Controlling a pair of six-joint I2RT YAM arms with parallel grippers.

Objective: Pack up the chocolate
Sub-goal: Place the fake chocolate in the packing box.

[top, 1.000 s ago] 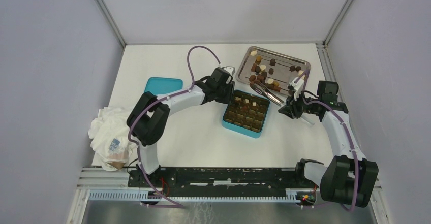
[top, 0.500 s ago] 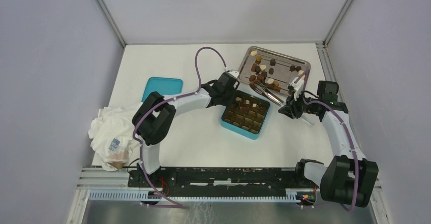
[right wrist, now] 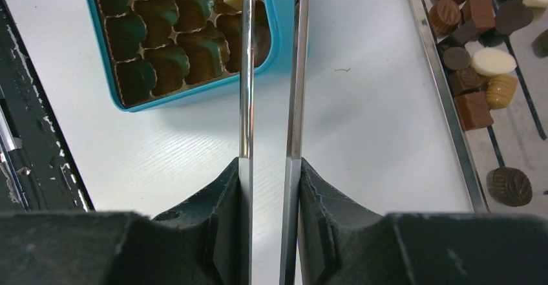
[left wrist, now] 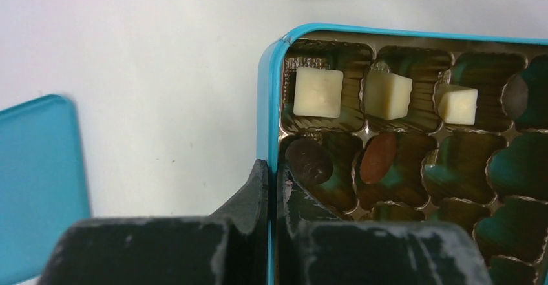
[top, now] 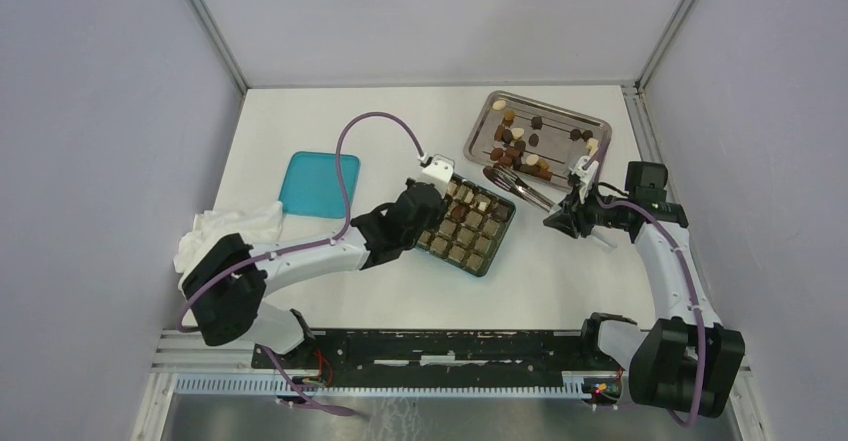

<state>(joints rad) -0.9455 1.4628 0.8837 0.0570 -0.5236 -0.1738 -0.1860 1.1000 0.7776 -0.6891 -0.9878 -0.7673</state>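
The teal box with its brown gridded insert is held tilted up mid-table, turned at an angle. My left gripper is shut on the box's left wall, one finger outside and one inside. Chocolate in the box shows as three white squares, a dark round and a brown oval. More chocolate lies loose on the metal tray. My right gripper is shut on the long metal tweezers, whose tips hold a brown chocolate between box and tray.
The teal lid lies flat left of the box. A crumpled white cloth sits at the table's left edge, partly under the left arm. The tray's rim runs close to the right of the tweezers.
My left gripper has closed on the box wall and tilted the box up, turning it. The left arm has risen. The right arm has barely moved.
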